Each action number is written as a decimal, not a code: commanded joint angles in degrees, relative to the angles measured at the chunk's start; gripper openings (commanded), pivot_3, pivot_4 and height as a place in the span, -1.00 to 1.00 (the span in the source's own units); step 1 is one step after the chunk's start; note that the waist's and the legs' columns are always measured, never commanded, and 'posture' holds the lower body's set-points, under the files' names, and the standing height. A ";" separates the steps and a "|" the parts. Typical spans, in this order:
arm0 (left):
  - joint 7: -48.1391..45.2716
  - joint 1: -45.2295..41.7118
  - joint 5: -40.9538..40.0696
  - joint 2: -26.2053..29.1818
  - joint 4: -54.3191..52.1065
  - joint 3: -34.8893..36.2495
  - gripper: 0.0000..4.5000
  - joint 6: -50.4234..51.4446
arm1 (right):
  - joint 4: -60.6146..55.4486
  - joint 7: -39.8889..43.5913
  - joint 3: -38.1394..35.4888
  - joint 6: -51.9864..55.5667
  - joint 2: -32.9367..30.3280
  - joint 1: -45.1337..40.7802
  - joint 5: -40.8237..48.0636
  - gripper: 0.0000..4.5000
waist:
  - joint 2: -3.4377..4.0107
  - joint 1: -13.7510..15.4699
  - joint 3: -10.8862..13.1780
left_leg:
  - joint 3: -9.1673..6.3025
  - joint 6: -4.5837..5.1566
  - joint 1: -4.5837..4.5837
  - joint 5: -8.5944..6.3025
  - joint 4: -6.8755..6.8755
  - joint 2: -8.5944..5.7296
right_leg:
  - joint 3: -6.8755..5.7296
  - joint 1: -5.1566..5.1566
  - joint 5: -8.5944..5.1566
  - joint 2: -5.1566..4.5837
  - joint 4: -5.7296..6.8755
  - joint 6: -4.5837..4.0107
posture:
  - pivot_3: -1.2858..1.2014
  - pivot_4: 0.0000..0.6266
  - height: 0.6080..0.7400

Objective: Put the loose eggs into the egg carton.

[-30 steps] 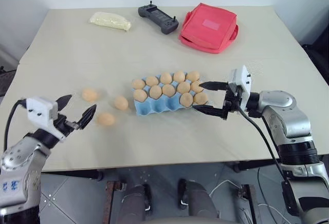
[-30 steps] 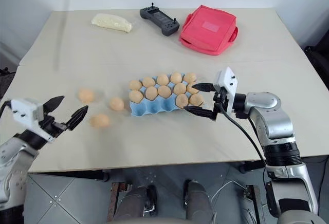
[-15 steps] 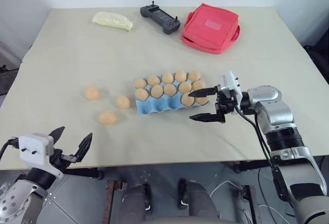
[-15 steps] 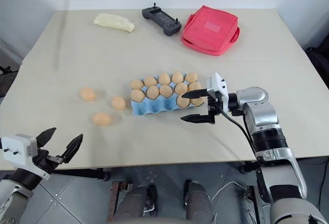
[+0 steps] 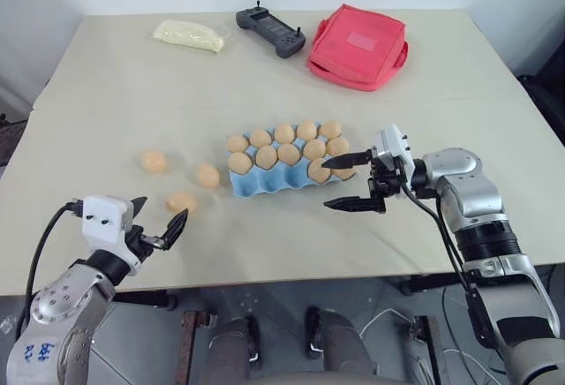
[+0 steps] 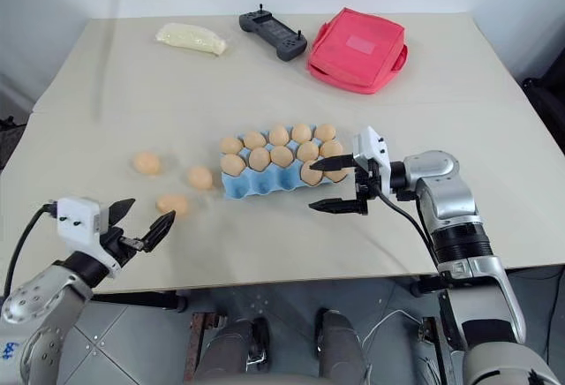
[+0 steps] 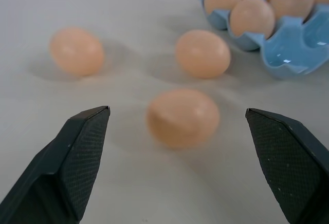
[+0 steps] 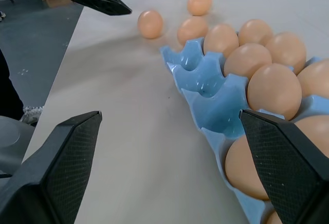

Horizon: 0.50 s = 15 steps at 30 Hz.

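Beige surface (image 5: 291, 76) bearing all items, with the egg carton (image 5: 287, 177) as the landmark near its middle. Left claw (image 5: 157, 224): at the near edge of the surface, well left of the carton, its two black fingers (image 7: 77, 154) spread wide and holding nothing; the nearest loose egg lies between and just beyond the fingertips, untouched. Loose eggs, three in number, all on the bare surface left of the carton: the first (image 5: 154, 162) farthest from it, the second (image 5: 181, 201) nearest the left claw, the third (image 5: 208, 176) just beside the carton's left end without clearly touching it. Pale yellow packet (image 5: 188, 35): at the far edge, well behind and left of the carton. Black handheld controller (image 5: 271, 33): far behind the carton. Egg carton: light blue moulded tray, lidless, its two far rows filled with light brown eggs; several cups along its near row stand empty (image 8: 205, 93). Red square pouch (image 5: 357, 47): far behind and right of the carton. Right claw (image 5: 346, 183): at the carton's right end, pointing toward it, fingers (image 5: 349, 202) wide apart and gripping nothing, one finger over the end eggs, the other by the carton's near right corner.
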 commanded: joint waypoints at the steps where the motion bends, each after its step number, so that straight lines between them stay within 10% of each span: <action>1: 0.39 -2.29 1.22 1.54 1.64 -0.79 1.00 1.82 | -3.62 -1.03 -2.44 0.89 -1.31 0.96 1.50 0.99 | 0.00 -0.07 0.00 | 0.01 -0.01 -0.01 0.00 0.00 0.00 | 0.00 -0.01 0.00 0.00 0.00 0.00 | 0.03 -0.52 1.00; 15: -4.45 -12.56 5.63 3.26 14.86 -6.83 1.00 -2.14 | -6.73 -3.69 -3.06 2.84 -1.19 2.76 1.76 0.99 | 0.00 -0.01 0.00 | 0.07 -0.04 0.00 0.02 -0.01 0.00 | 0.01 -0.04 0.00 -0.01 0.02 0.00 | 0.03 -0.52 1.00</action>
